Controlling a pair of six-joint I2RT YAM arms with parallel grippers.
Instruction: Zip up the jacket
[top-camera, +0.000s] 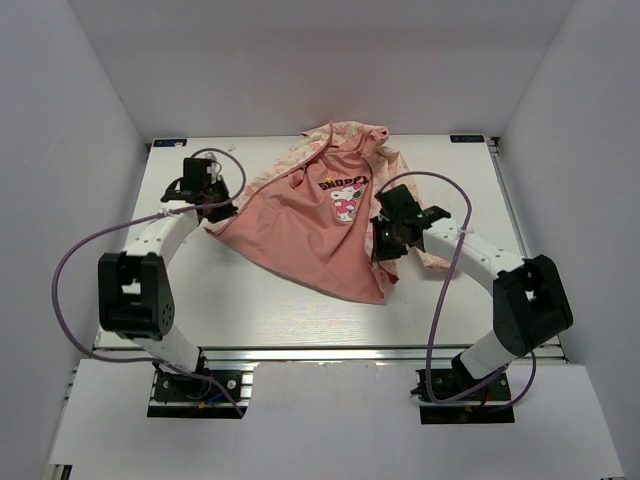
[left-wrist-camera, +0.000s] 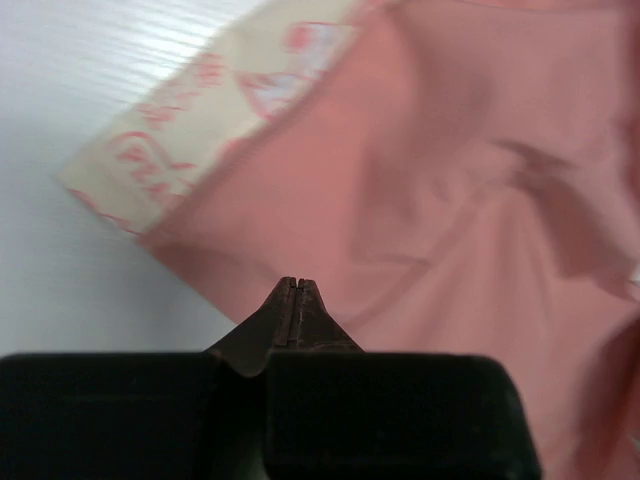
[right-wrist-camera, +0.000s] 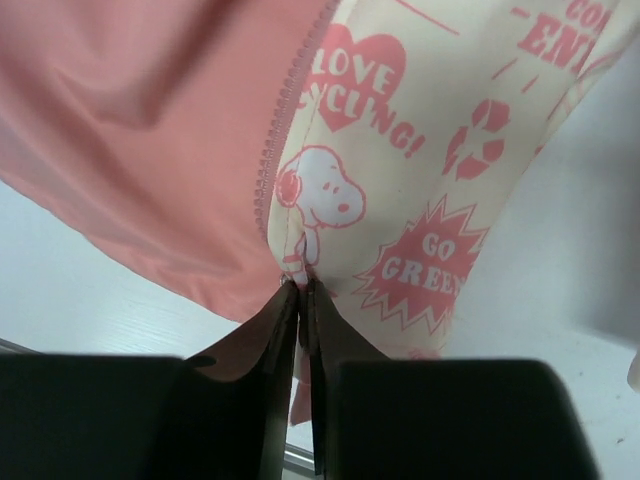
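Observation:
The jacket (top-camera: 300, 225) lies spread open on the table, with its pink outside up and its cream printed lining showing at the edges and the hood. My left gripper (top-camera: 218, 200) is at the jacket's left edge. In the left wrist view it (left-wrist-camera: 295, 283) is shut, with nothing visible between the jaws, just over the pink outside (left-wrist-camera: 470, 180). My right gripper (top-camera: 388, 242) is at the jacket's right front edge. In the right wrist view it (right-wrist-camera: 303, 285) is shut on the cream fabric (right-wrist-camera: 420, 150) right beside the pink zipper strip (right-wrist-camera: 275, 140).
The white table (top-camera: 470, 190) is enclosed by white walls on three sides. Purple cables (top-camera: 70, 260) loop beside each arm. The table's front rail (top-camera: 330, 352) runs just ahead of the arm bases.

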